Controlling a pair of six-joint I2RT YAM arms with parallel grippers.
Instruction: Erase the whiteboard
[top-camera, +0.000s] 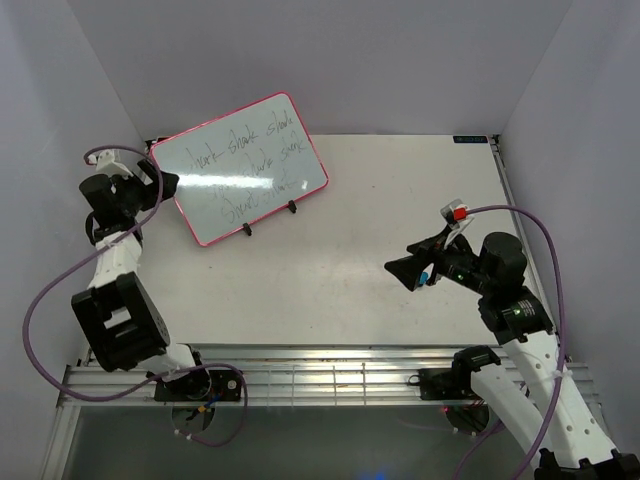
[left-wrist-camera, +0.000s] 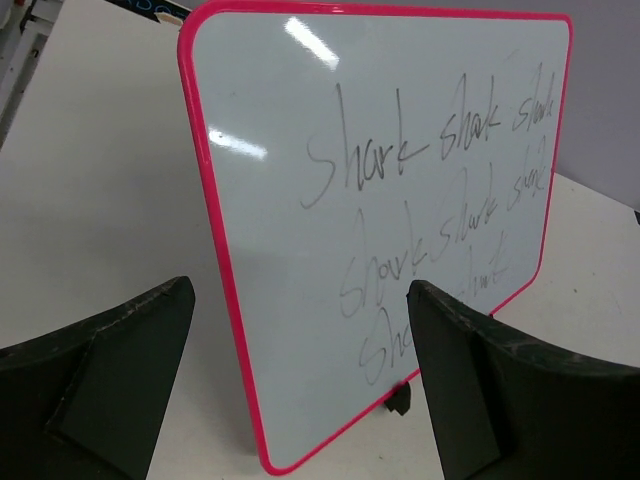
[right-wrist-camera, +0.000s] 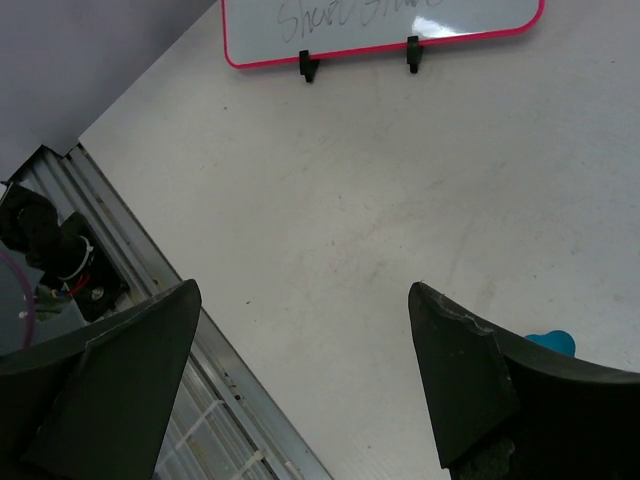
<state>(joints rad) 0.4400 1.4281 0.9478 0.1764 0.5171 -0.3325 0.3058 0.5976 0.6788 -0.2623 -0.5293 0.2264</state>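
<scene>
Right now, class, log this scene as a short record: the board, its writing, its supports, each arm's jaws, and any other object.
board: whiteboard with pink frame, standing tilted at the table's far left
writing: dark "shark" scrawls, not yet erased
supports: two small black feet under its lower edge
left gripper: jaws open, empty, facing the board
right gripper: jaws open, empty
other: small blue object beside the right gripper

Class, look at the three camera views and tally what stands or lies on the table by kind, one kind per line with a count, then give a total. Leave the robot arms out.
Whiteboard with pink frame and dark handwriting: 1
Black feet holding the whiteboard upright: 2
Small blue object, only partly visible under the right gripper: 1
Total: 4
</scene>
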